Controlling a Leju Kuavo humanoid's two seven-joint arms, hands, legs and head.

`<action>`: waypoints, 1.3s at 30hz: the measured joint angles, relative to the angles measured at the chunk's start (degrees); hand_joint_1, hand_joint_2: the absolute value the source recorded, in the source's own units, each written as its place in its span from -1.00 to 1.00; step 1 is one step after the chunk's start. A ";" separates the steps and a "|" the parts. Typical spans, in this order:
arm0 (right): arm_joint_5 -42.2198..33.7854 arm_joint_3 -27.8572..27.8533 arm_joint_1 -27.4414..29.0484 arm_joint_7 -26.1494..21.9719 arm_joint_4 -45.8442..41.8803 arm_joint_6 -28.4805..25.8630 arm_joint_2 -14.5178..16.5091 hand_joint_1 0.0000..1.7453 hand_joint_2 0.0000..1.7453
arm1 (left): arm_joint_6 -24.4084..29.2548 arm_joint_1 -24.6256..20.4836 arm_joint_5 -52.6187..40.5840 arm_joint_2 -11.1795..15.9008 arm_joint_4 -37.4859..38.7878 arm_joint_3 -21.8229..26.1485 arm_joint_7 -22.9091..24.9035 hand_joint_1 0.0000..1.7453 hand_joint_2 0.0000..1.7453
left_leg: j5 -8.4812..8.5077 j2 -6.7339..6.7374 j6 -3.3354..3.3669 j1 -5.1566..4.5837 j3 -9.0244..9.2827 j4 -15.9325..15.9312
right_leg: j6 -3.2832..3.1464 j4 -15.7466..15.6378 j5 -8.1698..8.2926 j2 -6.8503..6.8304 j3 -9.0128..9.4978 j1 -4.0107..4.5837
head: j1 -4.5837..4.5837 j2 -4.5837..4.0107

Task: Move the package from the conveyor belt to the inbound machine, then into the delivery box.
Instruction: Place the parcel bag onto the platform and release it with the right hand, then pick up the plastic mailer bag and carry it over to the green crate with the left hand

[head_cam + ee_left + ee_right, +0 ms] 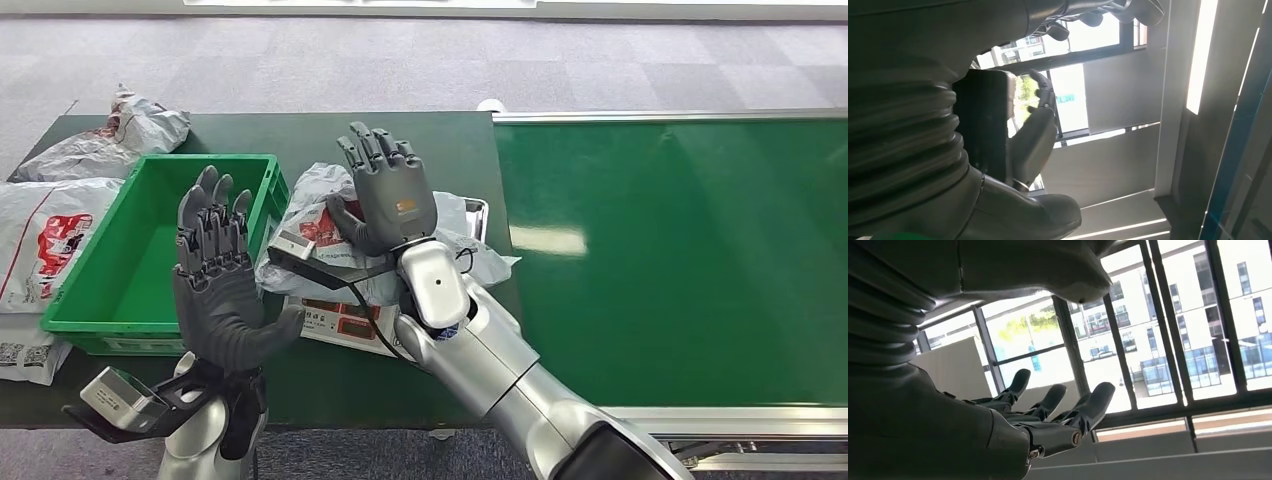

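A crumpled grey-white plastic package with a red-printed label lies on the inbound machine's metal tray, between the green delivery box and the green conveyor belt. My right hand is raised above the package with its fingers spread, holding nothing; its fingers point up toward windows in the right wrist view. My left hand is raised in front of the box's near right corner, also spread and holding nothing. Its fingertips show in the left wrist view.
Several other white and grey mail bags lie left of the box and behind it. The dark green table carries the box and the machine. Grey carpet lies beyond.
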 joint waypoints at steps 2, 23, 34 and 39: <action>-2.38 -2.61 1.49 -2.35 -3.58 0.49 -0.33 -1.00 -1.00 | 0.00 0.26 -0.31 0.01 -0.08 0.01 0.07 -1.00 1.00 | -0.01 0.00 0.00 0.00 0.00 0.00 | 0.00 0.00 0.00 -0.01 0.00 0.00 | 0.01 0.00; -69.74 -25.36 15.93 -36.77 -30.37 15.22 -1.90 -1.00 -1.00 | 1.36 0.28 -6.21 0.01 1.85 0.03 1.33 -1.00 1.00 | -0.03 0.01 -0.02 -0.01 0.00 0.00 | 0.00 -0.03 -0.01 -0.07 -0.04 0.00 | 0.01 0.00; -57.72 -22.04 23.10 -44.05 -50.15 3.46 -1.88 -1.00 -1.00 | 14.28 -6.08 -49.93 1.34 15.42 -1.00 20.95 -1.00 1.00 | -0.09 0.01 -0.02 -0.04 0.01 0.00 | -0.01 -0.04 -0.04 -0.13 -0.01 -0.02 | 0.01 0.00; -54.94 -18.21 23.71 -43.65 -52.72 1.12 -1.90 -1.00 -1.00 | 15.87 -10.17 -62.82 1.67 26.66 -2.17 25.41 -1.00 1.00 | -0.07 0.10 -0.02 -0.04 0.06 0.00 | -0.04 -0.03 0.00 -0.01 -0.01 -0.02 | 0.01 0.00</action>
